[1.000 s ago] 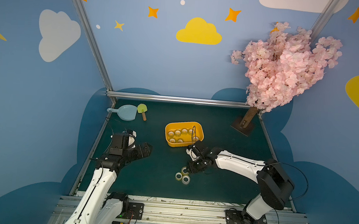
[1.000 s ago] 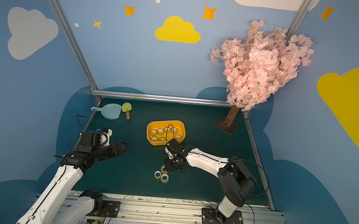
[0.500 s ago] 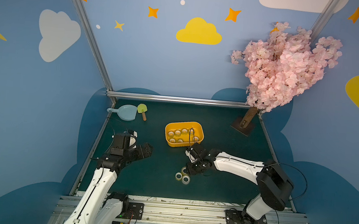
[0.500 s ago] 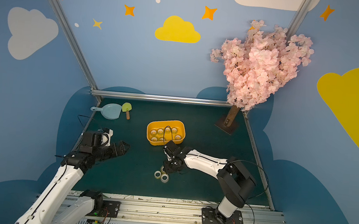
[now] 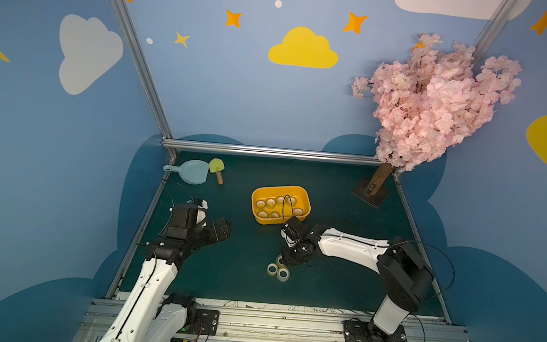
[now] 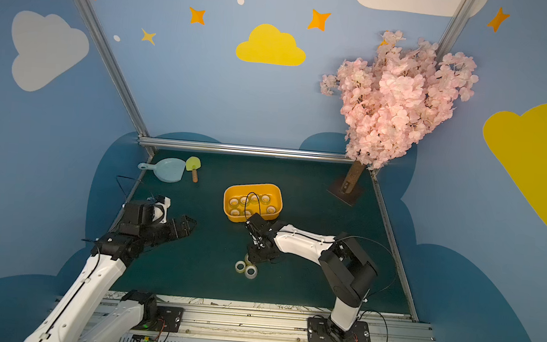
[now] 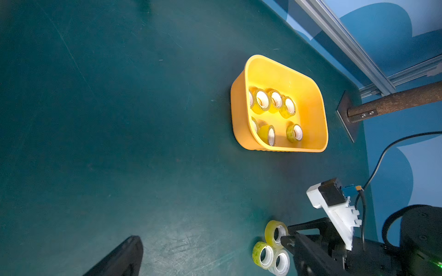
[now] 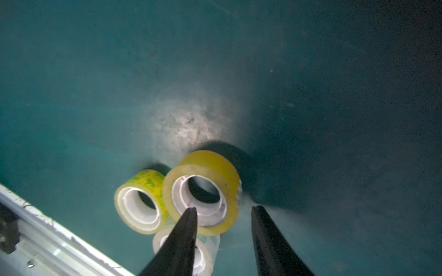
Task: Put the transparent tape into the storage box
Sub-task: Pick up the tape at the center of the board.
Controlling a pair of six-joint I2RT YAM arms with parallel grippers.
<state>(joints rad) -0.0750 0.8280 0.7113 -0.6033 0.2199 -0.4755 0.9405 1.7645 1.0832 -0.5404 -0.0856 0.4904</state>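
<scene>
In both top views, your storage box [image 5: 280,188] [image 6: 252,186] sits in the middle of the desk [image 5: 242,249], with several tape rolls [image 5: 270,202] lying inside it. Nearer the arm bases, three loose rolls [image 5: 272,269] [image 6: 240,266] huddle on the desk, outside the box. Your right gripper [image 5: 286,260] hovers right at that cluster. Your left gripper [image 5: 224,227] hangs well off to the side, and its fingers are spread.

Left wrist view: the box shows its rolls inside, the loose rolls touch one another, and both dark left fingers are in frame, spread wide apart.

Right wrist view: the fingers [image 8: 189,229] are spread, one tip over the amber roll's [image 8: 203,165] white core, its partner outside the wall, nothing pinched. A green-printed roll [image 8: 146,179] touches the amber roll, and a clear roll [image 8: 210,241] lies under the tip.
</scene>
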